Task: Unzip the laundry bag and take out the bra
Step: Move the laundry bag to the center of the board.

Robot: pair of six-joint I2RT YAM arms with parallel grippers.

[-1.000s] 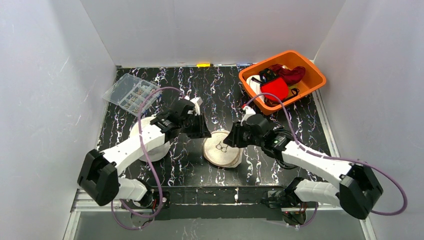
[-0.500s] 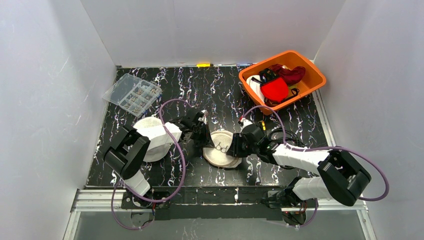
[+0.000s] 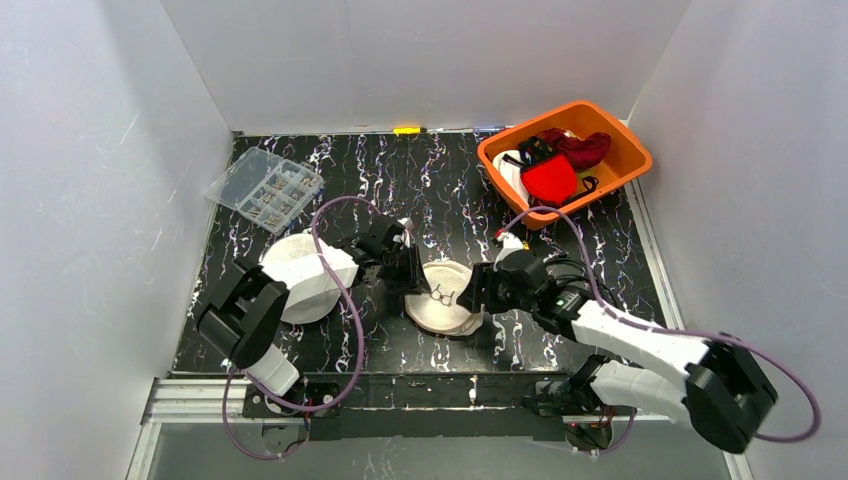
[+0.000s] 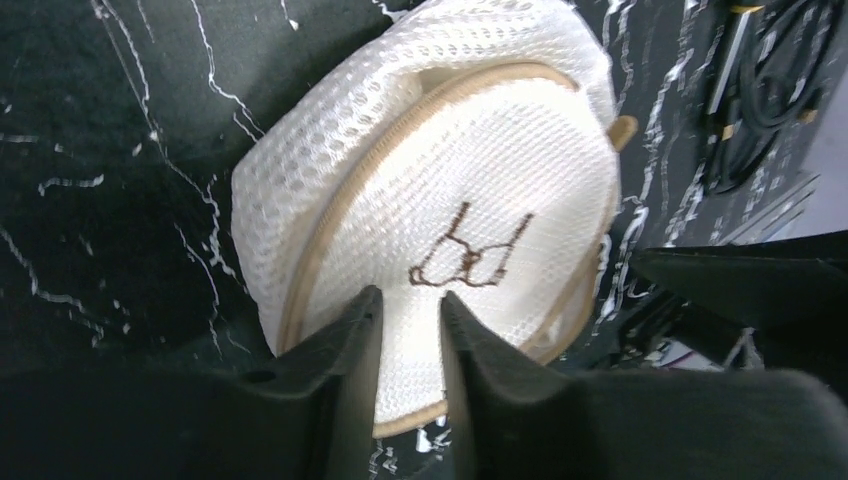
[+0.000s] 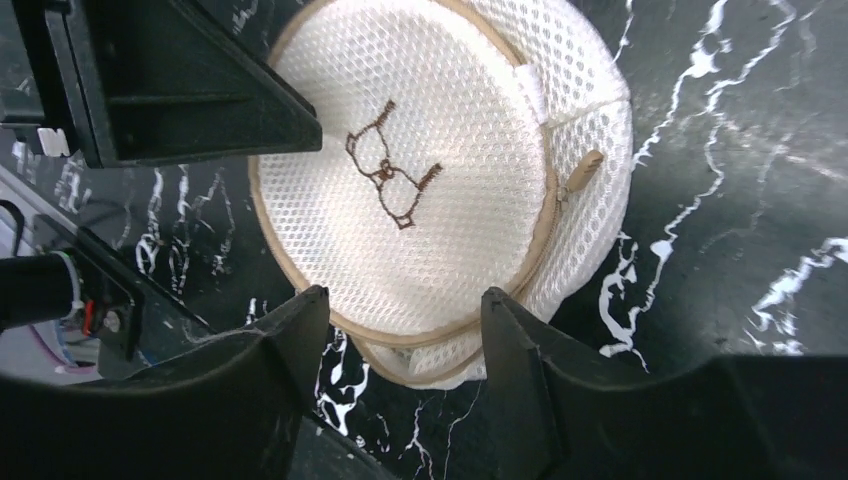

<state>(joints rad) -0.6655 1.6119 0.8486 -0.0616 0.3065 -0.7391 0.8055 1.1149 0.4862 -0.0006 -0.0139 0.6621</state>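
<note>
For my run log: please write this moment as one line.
laundry bag: zipped; left pincer: slightly open at bag edge; right pincer: open over bag edge

Bra pictogram (image 4: 468, 262) on laundry bag (image 4: 400, 150)

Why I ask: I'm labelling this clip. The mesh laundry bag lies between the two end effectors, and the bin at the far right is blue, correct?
No, the bin is orange, as the top external view shows. The mesh laundry bag does lie between the left end effector and the right end effector.

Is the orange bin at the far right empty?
No, the orange bin holds red, dark and white clothes.
</note>
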